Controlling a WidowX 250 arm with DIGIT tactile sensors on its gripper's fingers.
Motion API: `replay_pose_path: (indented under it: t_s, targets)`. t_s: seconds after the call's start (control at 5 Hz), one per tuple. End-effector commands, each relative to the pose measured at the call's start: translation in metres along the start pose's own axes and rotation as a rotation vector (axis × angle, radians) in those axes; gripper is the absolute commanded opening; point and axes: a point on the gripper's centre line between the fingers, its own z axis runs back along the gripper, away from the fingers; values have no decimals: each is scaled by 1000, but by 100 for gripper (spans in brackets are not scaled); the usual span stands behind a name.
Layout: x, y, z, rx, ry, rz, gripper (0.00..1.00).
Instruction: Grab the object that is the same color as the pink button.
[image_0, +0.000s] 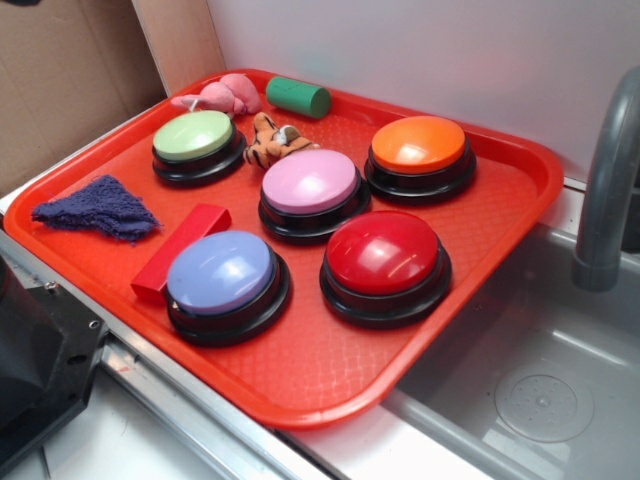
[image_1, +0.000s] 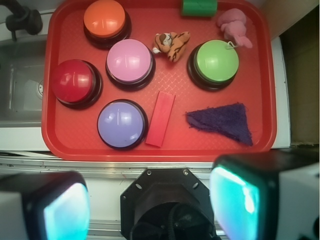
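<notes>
My pincer (image_1: 150, 202) hangs spread and empty at the bottom of the wrist frame, well apart from the pink plush toy (image_1: 235, 26) in the red tray's (image_1: 210, 150) upper right corner, beside the green button (image_1: 216, 62). The pink button (image_1: 130, 61) sits mid-tray.

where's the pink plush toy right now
In the exterior view the pink plush toy lies at the tray's far corner, between green button and green cylinder.
</notes>
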Motion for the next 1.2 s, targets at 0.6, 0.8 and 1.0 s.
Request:
replay_pose_path:
  t_s: [0.6, 0.8, 1.0]
  targets:
    - [53, 56, -27, 8, -55, 212, 100]
    - [79, 80, -47, 22, -65, 268, 100]
    - [109, 106, -72, 79, -82, 313, 100]
